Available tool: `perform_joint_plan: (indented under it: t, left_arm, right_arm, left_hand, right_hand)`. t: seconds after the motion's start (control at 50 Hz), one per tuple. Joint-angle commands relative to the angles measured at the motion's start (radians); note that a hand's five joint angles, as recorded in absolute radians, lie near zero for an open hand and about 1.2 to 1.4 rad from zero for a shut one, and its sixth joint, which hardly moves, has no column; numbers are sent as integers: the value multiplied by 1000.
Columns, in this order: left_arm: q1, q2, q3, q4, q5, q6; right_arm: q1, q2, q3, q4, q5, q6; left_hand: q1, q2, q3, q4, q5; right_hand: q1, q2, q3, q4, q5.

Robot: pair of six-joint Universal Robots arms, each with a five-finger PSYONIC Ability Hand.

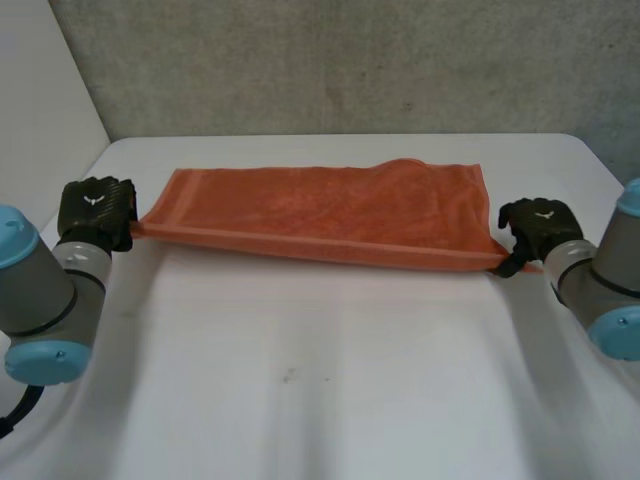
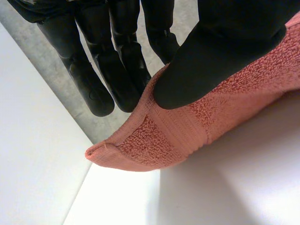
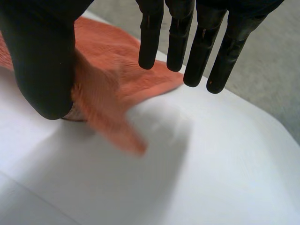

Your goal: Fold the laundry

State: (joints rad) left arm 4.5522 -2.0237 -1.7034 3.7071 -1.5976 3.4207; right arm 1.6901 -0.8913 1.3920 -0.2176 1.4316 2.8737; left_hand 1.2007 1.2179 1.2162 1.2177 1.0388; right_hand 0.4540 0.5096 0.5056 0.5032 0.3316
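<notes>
Towel [image 1: 320, 215], judged soft and limp, is stretched along the table's [image 1: 320, 380] far edge; corners are best gripped, 1 pinched by left hand [image 1: 95, 212], right hand [image 1: 538, 226] open near another.

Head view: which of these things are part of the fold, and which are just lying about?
In the job:
orange towel, stretched between the hands
left hand, pinching a corner at one end
right hand, open at the other end

Just there:
white table
grey wall behind it
small dark mark on the table
</notes>
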Motion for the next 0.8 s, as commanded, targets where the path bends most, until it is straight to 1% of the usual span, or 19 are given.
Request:
perform_joint_plan:
  t: [0.02,0.08,0.12,0.14,0.16,0.18,0.22,0.34,0.38,0.5,0.56,0.6,0.62,0.66,0.68,0.72,0.76,0.78,0.8]
  left_arm:
    - [4,8,-10,1,-1,-3]
    - [1,10,-12,1,-1,-4]
    - [-4,10,-12,1,-2,-4]
    - [-4,10,-12,1,-2,-4]
    - [-7,10,-13,1,-2,-4]
    - [-7,10,-13,1,-2,-4]
    - [-9,14,-21,1,-2,-4]
    - [-12,22,-27,-1,-4,-4]
    - [-13,31,-33,-4,-4,-3]
    - [-12,59,-48,-26,-4,3]
    - [-13,86,-56,-70,-4,9]
    - [-10,126,-64,-160,-4,18]
    - [-10,126,-64,-161,-4,19]
    - [-2,180,-71,-287,-4,32]
    - [-2,180,-71,-288,-4,32]
    - [-1,211,-78,-357,-2,43]
    - [2,288,-100,-493,-1,71]
    - [2,289,-101,-493,-1,71]
    - [4,336,-114,-554,-1,87]
  right_arm:
    - [-38,6,-4,26,-19,136]
    - [-43,14,-10,63,-62,145]
    - [-44,28,-18,86,-108,145]
    - [-44,28,-18,86,-108,145]
    - [-44,31,-18,90,-126,145]
    - [-44,31,-18,90,-126,145]
    - [-46,31,-14,92,-148,145]
    - [-44,18,-7,103,-152,134]
    - [-43,9,-4,104,-154,131]
    - [-44,-25,1,113,-143,121]
    - [-46,-72,7,152,-143,59]
    - [-70,-136,16,214,-138,-66]
    - [-70,-137,16,215,-138,-67]
    - [-105,-202,38,312,-122,-222]
    - [-105,-202,38,313,-122,-223]
    - [-116,-232,50,369,-109,-309]
    - [-122,-296,76,484,-89,-451]
    - [-122,-296,76,484,-89,-452]
    - [-122,-339,94,547,-80,-512]
  left_hand:
    - [196,178,180,179,183]
    - [196,178,180,179,183]
    - [196,178,180,179,183]
    - [196,178,180,179,183]
    - [196,178,180,179,183]
    - [196,178,180,179,183]
    - [196,178,180,179,183]
    - [196,178,180,179,183]
    - [196,178,180,179,183]
    - [196,178,180,179,183]
    - [196,178,180,179,183]
    - [196,178,180,179,183]
    - [196,178,180,179,183]
    - [196,178,180,179,183]
    - [196,178,180,179,183]
    - [196,178,180,179,183]
    - [196,178,180,179,183]
    - [196,178,180,179,183]
    - [196,178,180,179,183]
  right_hand:
    - [110,54,58,60,57]
    - [162,107,111,113,110]
    - [332,276,280,282,279]
    - [333,277,281,283,281]
    - [452,396,400,403,400]
    - [453,397,401,404,401]
    - [614,558,562,565,562]
    - [685,629,633,636,633]
    - [941,886,890,892,889]
    - [942,887,891,893,890]
    - [942,887,891,893,890]
    - [942,887,891,893,890]
    - [942,887,891,893,890]
    - [942,887,891,893,890]
    - [942,887,891,893,890]
    - [942,887,891,893,890]
    - [942,887,891,893,890]
    - [942,887,891,893,890]
    - [942,887,891,893,890]
